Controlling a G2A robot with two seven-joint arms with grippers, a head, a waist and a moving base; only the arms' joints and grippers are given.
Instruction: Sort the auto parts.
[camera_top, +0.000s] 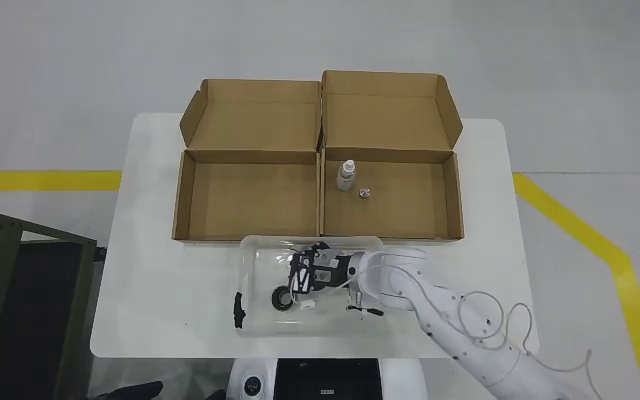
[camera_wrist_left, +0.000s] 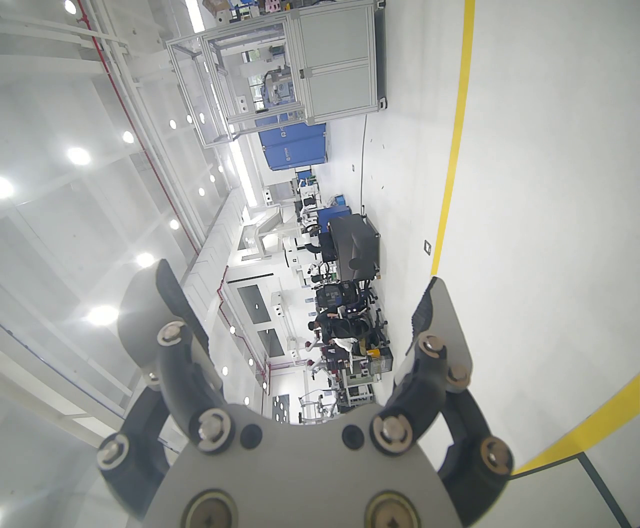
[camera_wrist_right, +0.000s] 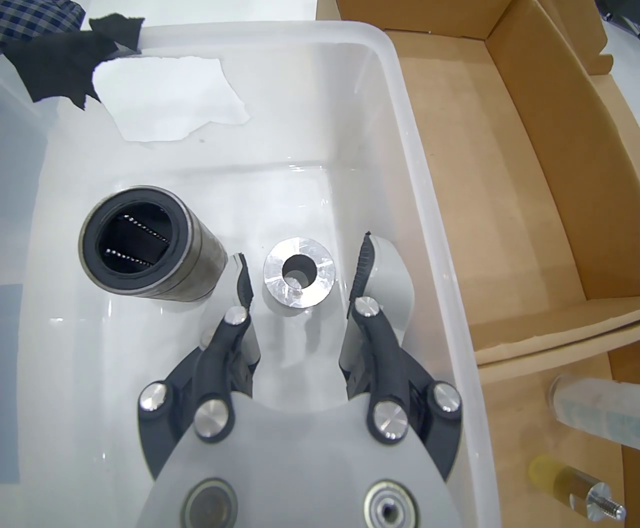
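My right gripper (camera_wrist_right: 302, 267) is down inside the clear plastic bin (camera_wrist_right: 425, 210), open, with one finger on each side of a small silver ring-shaped bushing (camera_wrist_right: 299, 277) standing on the bin floor. Whether the pads touch it I cannot tell. Just beside one fingertip stands a larger dark linear bearing (camera_wrist_right: 147, 245). In the top view the right gripper (camera_top: 308, 275) sits in the bin (camera_top: 262, 245) near the front of the table, beside the bearing (camera_top: 284, 298). My left gripper (camera_wrist_left: 300, 305) is open and holds nothing, pointing out across the room floor.
Two open cardboard boxes stand behind the bin: the left box (camera_top: 250, 195) is bare, the right box (camera_top: 390, 195) holds a small white bottle (camera_top: 346, 175) and a small metal part (camera_top: 365, 190). A torn black scrap (camera_wrist_right: 70, 60) hangs on the bin's rim.
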